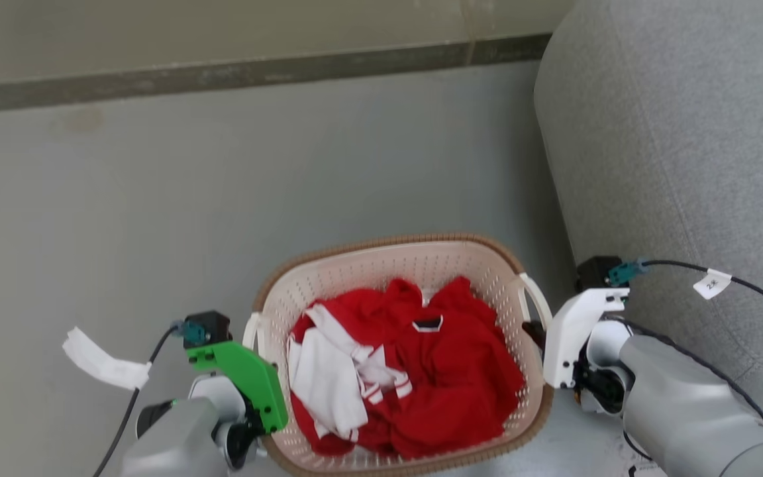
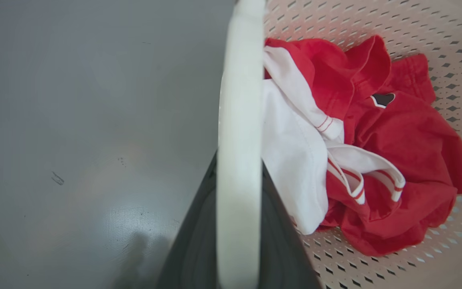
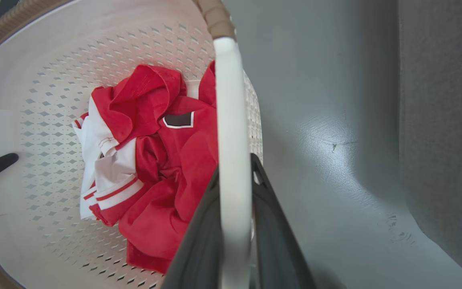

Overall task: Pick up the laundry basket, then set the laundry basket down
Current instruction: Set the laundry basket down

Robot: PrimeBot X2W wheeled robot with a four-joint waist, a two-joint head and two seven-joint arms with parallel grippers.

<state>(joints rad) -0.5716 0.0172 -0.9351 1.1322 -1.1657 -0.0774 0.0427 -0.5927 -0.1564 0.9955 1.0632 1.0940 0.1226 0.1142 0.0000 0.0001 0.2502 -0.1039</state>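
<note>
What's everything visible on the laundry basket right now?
The laundry basket is cream perforated plastic, rounded-rectangular, with a brown woven-look rim and two white loop handles. It is upright, holding crumpled red and white clothes, beside a grey sofa. The left end effector grips the left handle, the right end effector the right handle. Whether it is off the floor is unclear.

Free grey floor (image 1: 156,218) is shown left of and beyond the cream-white perforated plastic laundry basket (image 1: 381,246), unobstructed up to the dark strip (image 1: 222,76) at the far edge. On the right, passage is limited by a grey upholstered sofa (image 1: 673,132). The narrow floor gap between sofa and basket is occupied by the right gripper (image 3: 235,168), closed about the right white loop handle (image 3: 227,100). The left white loop handle (image 2: 241,80) is likewise taken up by the left gripper (image 2: 239,160). The basket interior is partly filled by crumpled red and white garments (image 1: 421,371).
</note>
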